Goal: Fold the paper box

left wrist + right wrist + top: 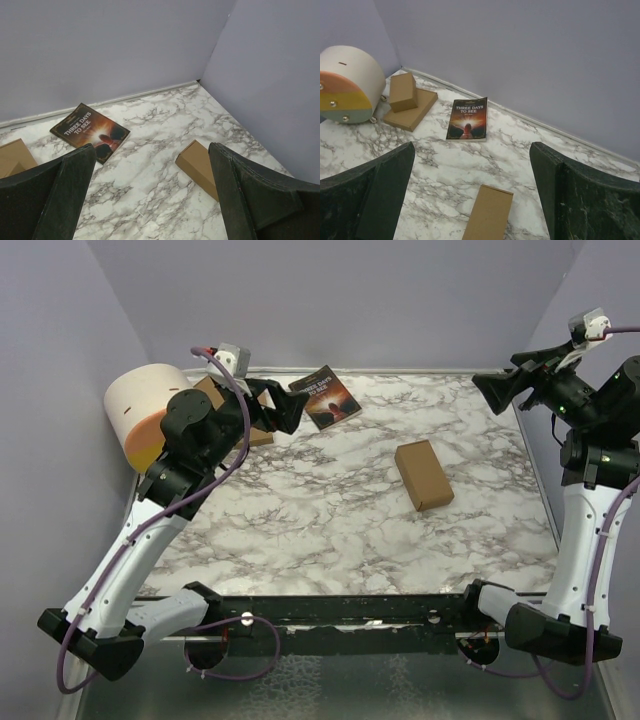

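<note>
Scanning from the far left: a cream drum (140, 405) with an orange-yellow band sits in the back corner. Just beside it is a stack of flat cardboard (415, 114) with a small brown carton (402, 91) on top. I'm not touching either.

The left pincer (293, 408) hangs above the stack's edge, fingers spread wide and holding nothing. The left wrist view shows the table (300, 520) and parts of the book and the paper box between the fingers. The dark book (330, 397) lies flat near the back wall, just past that pincer.

Right of centre, the paper box (423, 475) lies on the table, well apart from both arms. It reads as a closed brick-shaped carton, with no flaps sticking out that I can see. Its underside and far end are hidden, so I can't confirm the tuck.

The right pincer (490, 392) is up high at the right back corner, also released and empty.

My call is that the folding looks done and this is the end of the task. Next I'd only check that the end flaps are seated. If one has sprung, the nearer right arm should come down and press it shut while the left steadies the carton. Otherwise I'd park both arms.
</note>
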You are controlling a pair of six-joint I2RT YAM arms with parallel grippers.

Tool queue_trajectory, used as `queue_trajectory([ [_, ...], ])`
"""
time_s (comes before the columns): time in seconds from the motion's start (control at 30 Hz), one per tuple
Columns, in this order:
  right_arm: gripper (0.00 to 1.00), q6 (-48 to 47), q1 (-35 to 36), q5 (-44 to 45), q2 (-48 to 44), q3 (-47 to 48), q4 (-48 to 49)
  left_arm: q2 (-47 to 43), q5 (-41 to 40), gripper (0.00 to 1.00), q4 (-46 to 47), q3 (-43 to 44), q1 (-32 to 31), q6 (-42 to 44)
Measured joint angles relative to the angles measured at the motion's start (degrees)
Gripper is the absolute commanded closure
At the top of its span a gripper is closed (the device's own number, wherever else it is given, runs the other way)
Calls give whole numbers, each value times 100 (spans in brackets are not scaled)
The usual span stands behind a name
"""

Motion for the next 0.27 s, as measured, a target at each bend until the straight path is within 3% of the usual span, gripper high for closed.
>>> queue_trajectory([
  [0.27,1,4,0,17,-50,-4,-28,-92,2,1,57,-293,0,-2],
])
